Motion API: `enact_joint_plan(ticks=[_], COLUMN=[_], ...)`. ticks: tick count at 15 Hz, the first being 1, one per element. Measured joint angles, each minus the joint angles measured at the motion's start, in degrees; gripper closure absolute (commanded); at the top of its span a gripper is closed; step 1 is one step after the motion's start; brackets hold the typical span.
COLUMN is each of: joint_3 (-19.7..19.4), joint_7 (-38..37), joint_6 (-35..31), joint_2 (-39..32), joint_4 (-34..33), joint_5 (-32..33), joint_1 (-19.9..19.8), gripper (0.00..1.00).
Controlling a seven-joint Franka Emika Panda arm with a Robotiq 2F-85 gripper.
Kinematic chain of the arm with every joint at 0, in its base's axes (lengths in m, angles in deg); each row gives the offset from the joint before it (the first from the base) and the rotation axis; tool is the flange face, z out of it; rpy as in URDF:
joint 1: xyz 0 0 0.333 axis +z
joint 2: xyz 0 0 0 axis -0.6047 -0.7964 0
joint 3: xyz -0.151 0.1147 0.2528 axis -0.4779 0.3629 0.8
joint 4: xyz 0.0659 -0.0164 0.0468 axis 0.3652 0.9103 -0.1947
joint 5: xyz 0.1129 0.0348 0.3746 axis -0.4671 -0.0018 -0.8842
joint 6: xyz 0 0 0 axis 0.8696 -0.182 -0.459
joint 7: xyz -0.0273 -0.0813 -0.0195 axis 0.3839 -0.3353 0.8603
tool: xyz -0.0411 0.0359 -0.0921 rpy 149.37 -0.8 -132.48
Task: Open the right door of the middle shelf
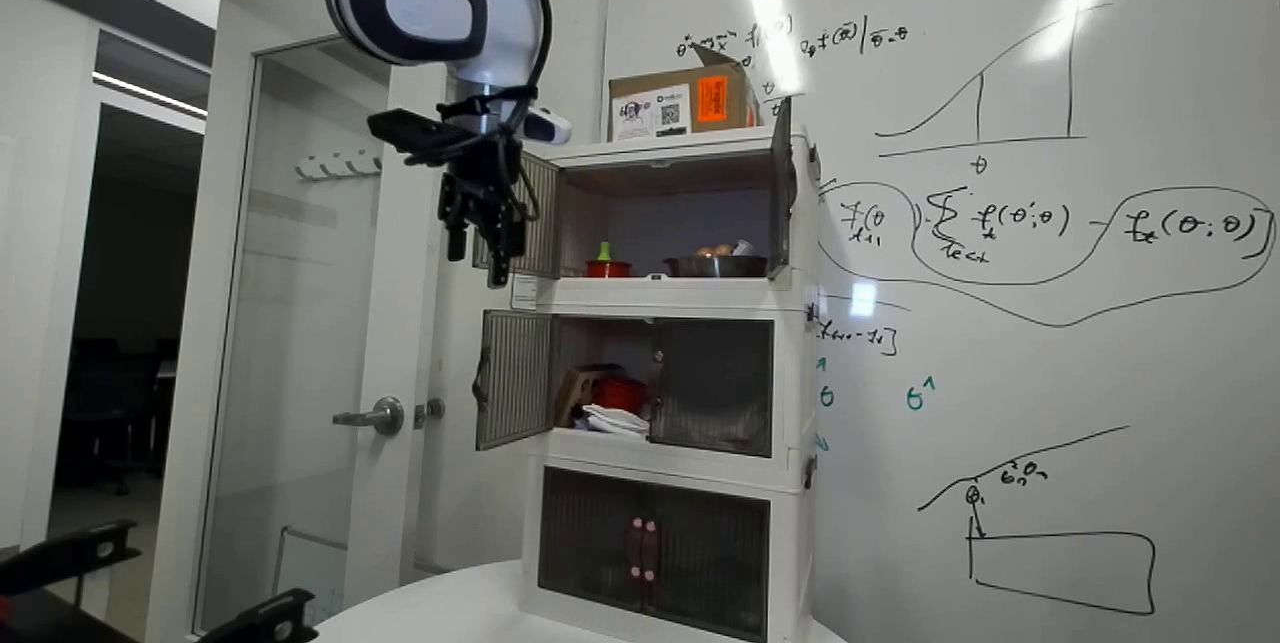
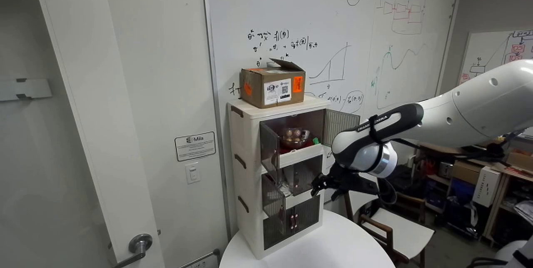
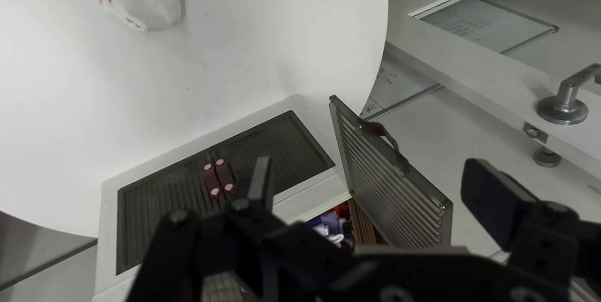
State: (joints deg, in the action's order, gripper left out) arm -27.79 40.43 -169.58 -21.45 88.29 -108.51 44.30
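Note:
The right door [image 1: 712,388] of the middle shelf [image 1: 640,453] is a smoky grey-brown panel and stands shut. It also shows in an exterior view [image 2: 308,174]. In the wrist view, the gripper hides most of that area. The matching left door [image 1: 515,378] is swung open and shows ribbed in the wrist view [image 3: 385,175]. A red pot, white cloth and brown box sit inside the shelf. My gripper [image 1: 478,258] is open and empty, pointing down, apart from the doors. It shows in an exterior view [image 2: 325,191] in front of the cabinet and in the wrist view [image 3: 375,189].
Both top-tier doors are open, with a metal bowl [image 1: 715,266] and a small red pot [image 1: 607,268] inside. A cardboard box [image 2: 272,86] sits on top. The bottom-tier doors [image 1: 655,553] are shut. A striped white cloth [image 3: 145,1] lies on the round table [image 3: 225,48].

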Motion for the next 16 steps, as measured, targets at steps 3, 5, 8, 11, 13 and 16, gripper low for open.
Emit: enact_joint_plan(ticks=[3, 5, 8, 11, 13, 16], joint_3=[-2.42, -2.99, -3.01, -2.82, -2.58, -2.23], joint_7=[8.50, 12.95, 19.94, 28.10, 32.53, 37.99], joint_6=[0.39, 1.66, 4.64, 9.13, 12.42, 17.29], joint_2=[-3.55, -6.32, -10.45, -14.45, -17.11, -21.11], joint_4=[-0.86, -2.12, -4.95, -8.21, -10.08, -12.39], joint_5=[-5.98, -8.70, -15.26, -24.81, -29.74, -34.96], joint_1=[-0.04, -0.64, -2.24, -4.87, -7.18, -10.54], gripper=[0.00, 0.00, 0.00, 0.00, 0.00, 0.00])
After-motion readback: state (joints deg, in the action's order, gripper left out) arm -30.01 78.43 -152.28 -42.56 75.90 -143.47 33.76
